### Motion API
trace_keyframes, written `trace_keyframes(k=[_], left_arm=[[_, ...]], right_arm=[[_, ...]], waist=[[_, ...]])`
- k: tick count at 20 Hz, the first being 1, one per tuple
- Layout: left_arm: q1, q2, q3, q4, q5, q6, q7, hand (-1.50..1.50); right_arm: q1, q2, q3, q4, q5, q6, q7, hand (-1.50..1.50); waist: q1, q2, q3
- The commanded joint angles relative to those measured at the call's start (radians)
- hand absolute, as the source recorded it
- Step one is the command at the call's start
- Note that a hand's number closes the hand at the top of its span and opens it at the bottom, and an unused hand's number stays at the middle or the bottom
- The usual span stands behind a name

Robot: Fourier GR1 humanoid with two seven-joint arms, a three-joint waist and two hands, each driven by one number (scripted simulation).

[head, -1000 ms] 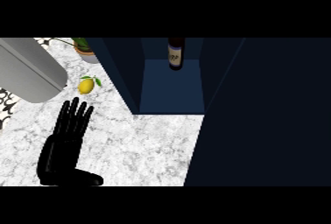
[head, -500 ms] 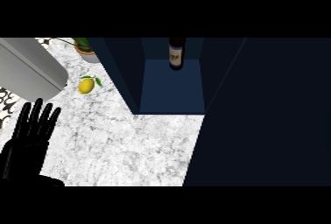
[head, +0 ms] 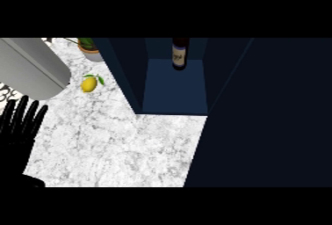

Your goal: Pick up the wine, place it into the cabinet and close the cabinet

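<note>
The wine bottle [head: 180,53], dark with a pale label, stands upright at the back of the open dark blue cabinet [head: 174,90]. A large dark blue panel, the cabinet door [head: 266,118], fills the right side of the view. My left hand [head: 19,125] shows at the left edge, black, fingers straight and pointing up, well away from the cabinet. My right hand does not show.
A yellow lemon [head: 89,83] with green leaves lies on the white marble counter [head: 117,149] left of the cabinet. A grey cylinder [head: 32,68] lies at the upper left. A potted plant [head: 91,49] stands at the back.
My left hand has slid left across the counter toward the view's edge, with its forearm now mostly out of sight. The bottle and cabinet have not moved.
</note>
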Motion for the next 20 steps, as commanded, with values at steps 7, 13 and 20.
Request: trace_keyframes(k=[7, 13, 20], left_arm=[[-0.014, 0.017, 0.021, 0.005, 0.013, -0.037, 0.016, -1.5], [-0.031, 0.041, 0.055, 0.037, 0.04, -0.055, 0.039, -1.5], [0.016, 0.032, 0.083, 0.052, 0.022, -0.093, 0.012, -1.5]], right_arm=[[-0.284, 0.259, 0.123, 0.002, -0.067, -0.052, 0.242, 1.5], [-0.537, 0.467, 0.125, 0.198, -0.036, -0.104, 0.365, 1.5], [-0.984, 0.613, 0.08, 0.485, -0.059, -0.338, 0.509, 1.5]], waist=[[0.036, 0.005, -0.003], [0.034, 0.003, -0.002], [0.014, -0.001, 0.002]])
